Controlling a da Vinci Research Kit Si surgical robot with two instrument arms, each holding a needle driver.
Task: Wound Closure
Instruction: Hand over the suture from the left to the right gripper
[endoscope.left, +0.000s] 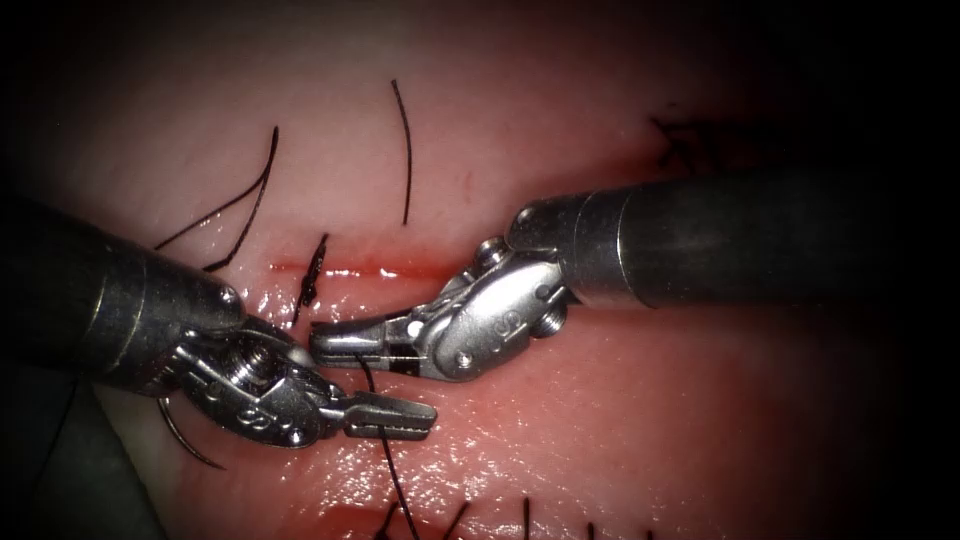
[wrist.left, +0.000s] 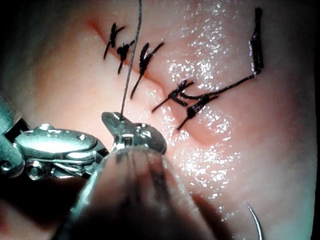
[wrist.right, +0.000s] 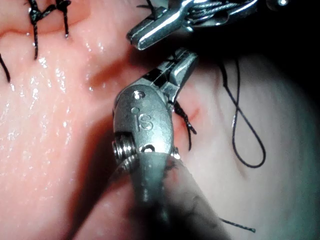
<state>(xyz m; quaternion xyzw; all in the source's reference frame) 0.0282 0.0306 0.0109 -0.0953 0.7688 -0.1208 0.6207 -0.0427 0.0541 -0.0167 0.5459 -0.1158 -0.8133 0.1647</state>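
Note:
The cut (endoscope.left: 350, 270) runs across the tissue (endoscope.left: 600, 440) as a red line with a dark stitch (endoscope.left: 314, 270) in it. My right tool (endoscope.left: 345, 343) comes in from the right, its jaws shut on the black thread (endoscope.left: 392, 470). From there the thread drops past my left tool (endoscope.left: 392, 416), whose jaws are shut on it just below. In the left wrist view the thread (wrist.left: 131, 60) meets the left tool's tip (wrist.left: 116, 119). The curved needle (endoscope.left: 185, 440) lies free on the tissue under the left tool's wrist, left of the cut, also seen as the needle (wrist.left: 256, 221).
Loose thread ends (endoscope.left: 405, 150) and a thread (endoscope.left: 245, 205) lie on the tissue above the cut. Tied stitches (wrist.left: 145, 57) sit in a row along the closed part. A slack thread loop (wrist.right: 247, 130) rests beside the right tool (wrist.right: 172, 75). Red fluid wets the cut.

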